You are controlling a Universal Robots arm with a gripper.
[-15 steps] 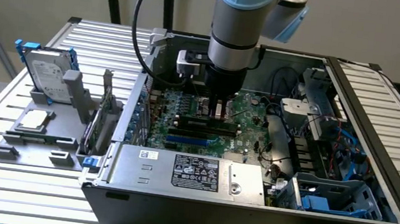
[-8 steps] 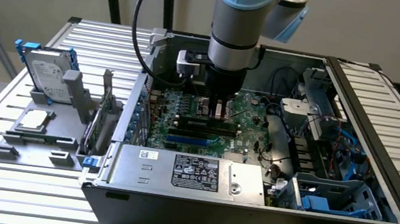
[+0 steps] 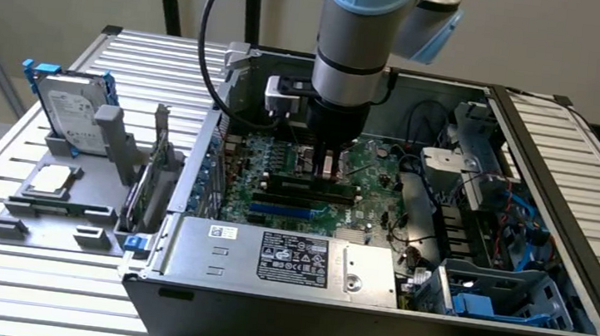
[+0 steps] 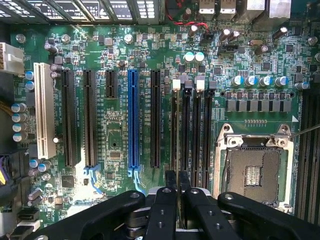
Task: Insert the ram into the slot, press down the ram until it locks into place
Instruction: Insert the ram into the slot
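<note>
Presently the ram (image 3: 309, 188) stands on edge in the bank of black memory slots (image 4: 192, 130), near the middle of the motherboard (image 3: 384, 162) and just beside the empty processor socket (image 4: 255, 172). The gripper (image 4: 177, 181) hangs directly above it, its fingers (image 4: 167, 210) drawn almost together and judged to be pinching the ram's top edge. Step in hand: insertion. Seating unconfirmed; whether the end latches have closed cannot be told. Locking calls for straight, even downward pressure along the slot line
</note>
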